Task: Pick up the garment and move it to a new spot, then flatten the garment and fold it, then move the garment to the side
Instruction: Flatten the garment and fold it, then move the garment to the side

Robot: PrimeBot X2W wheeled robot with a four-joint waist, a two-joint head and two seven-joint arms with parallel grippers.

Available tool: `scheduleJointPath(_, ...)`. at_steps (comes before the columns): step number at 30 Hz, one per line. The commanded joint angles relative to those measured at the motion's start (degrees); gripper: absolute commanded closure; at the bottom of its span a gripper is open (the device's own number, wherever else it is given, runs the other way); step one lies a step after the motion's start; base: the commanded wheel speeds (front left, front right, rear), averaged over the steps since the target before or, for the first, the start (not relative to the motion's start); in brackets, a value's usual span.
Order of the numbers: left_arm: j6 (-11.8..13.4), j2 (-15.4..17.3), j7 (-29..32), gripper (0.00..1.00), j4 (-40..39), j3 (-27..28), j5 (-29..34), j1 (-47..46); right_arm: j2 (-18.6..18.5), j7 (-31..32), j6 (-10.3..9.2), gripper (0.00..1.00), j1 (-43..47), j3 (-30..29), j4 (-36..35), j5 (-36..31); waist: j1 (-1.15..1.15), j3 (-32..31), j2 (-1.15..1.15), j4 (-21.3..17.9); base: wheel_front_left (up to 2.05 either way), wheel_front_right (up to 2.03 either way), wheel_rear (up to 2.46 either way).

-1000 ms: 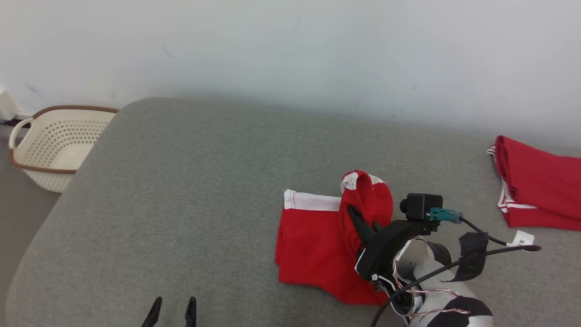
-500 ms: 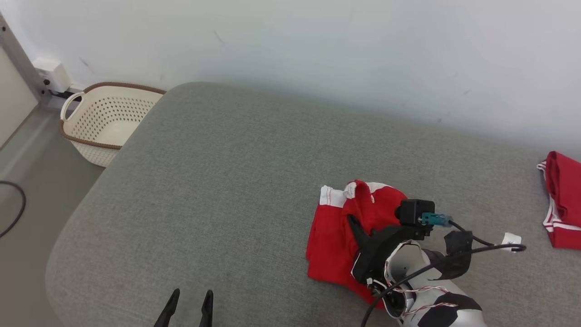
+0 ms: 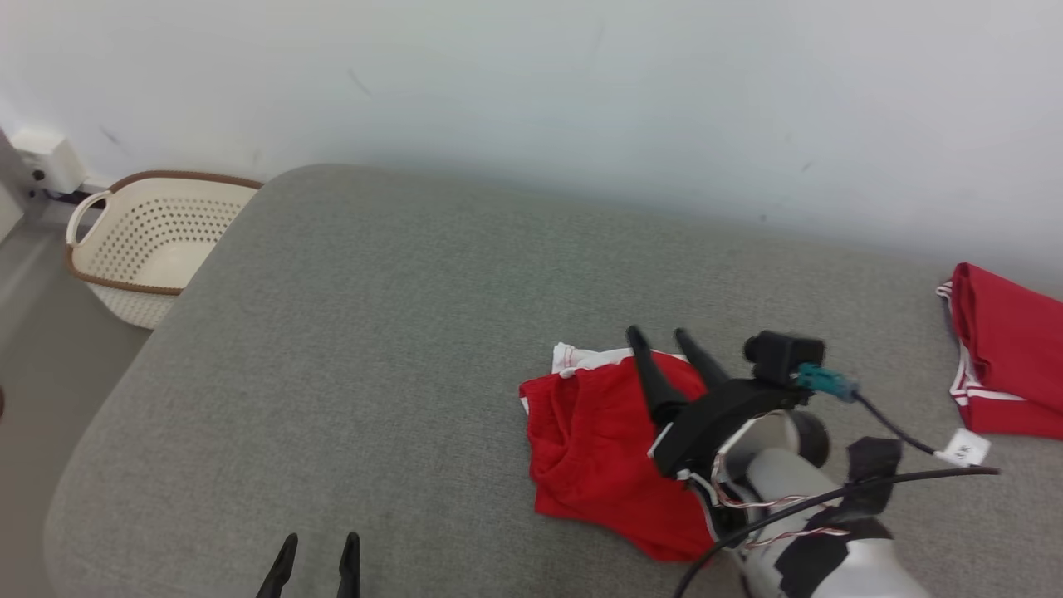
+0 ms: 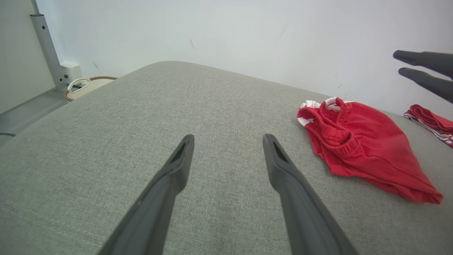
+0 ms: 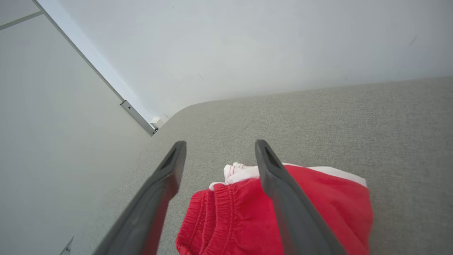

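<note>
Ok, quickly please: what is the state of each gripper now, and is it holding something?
Left gripper: open, holding nothing.
Right gripper: open, holding nothing; the red shorts lie loose under it.

We are looking at the shorts [image 3: 594, 453], which are lying on the padded surface [image 3: 374, 349], right of its middle. Our right gripper [image 3: 657, 332] is hovering over their right part. Our left gripper [image 3: 320, 541] is hanging over the near edge, well apart to the left. A folded garment [image 3: 1005, 357] is lying at the far right, near the wall [image 3: 531, 83]. A laundry basket [image 3: 124, 306] is standing on the floor [image 3: 33, 349], just beside the left end.
</note>
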Motion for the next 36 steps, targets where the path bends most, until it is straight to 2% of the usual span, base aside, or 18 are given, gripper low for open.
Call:
scheduleJointPath(1,0.22,0.01,-0.21,0.0,-0.15,0.41,0.1,1.26,-1.15,-0.5,0.01,0.0,0.04,-0.4,-0.12,-0.85,0.0,-0.48,0.0,-1.32,0.0,0.0,0.0)
scheduleJointPath(11,0.82,0.02,-0.21,0.0,-2.35,3.88,1.73,2.52,-5.36,-1.29,0.02,0.0,2.84,-7.0,1.59,-6.07,0.0,-0.5,0.0,-3.56,0.0,0.0,0.0)
scheduleJointPath(17,1.34,0.01,-0.21,0.0,-3.19,4.01,1.66,2.81,-3.57,0.12,0.02,0.0,4.28,-7.93,5.17,-7.66,0.0,-0.05,0.0,-2.87,0.0,0.0,0.0)
scheduleJointPath(27,1.7,0.01,-0.21,0.0,-3.21,3.1,1.27,1.92,-1.17,3.77,0.01,0.0,4.13,-7.59,11.88,-6.3,0.0,0.72,0.0,-0.23,0.0,0.0,0.0)
scheduleJointPath(36,1.99,0.01,-0.21,0.0,-3.33,2.75,0.68,1.85,0.05,7.16,0.01,0.0,3.01,-6.47,16.27,-4.84,0.0,1.34,0.0,0.58,0.0,0.0,0.0)
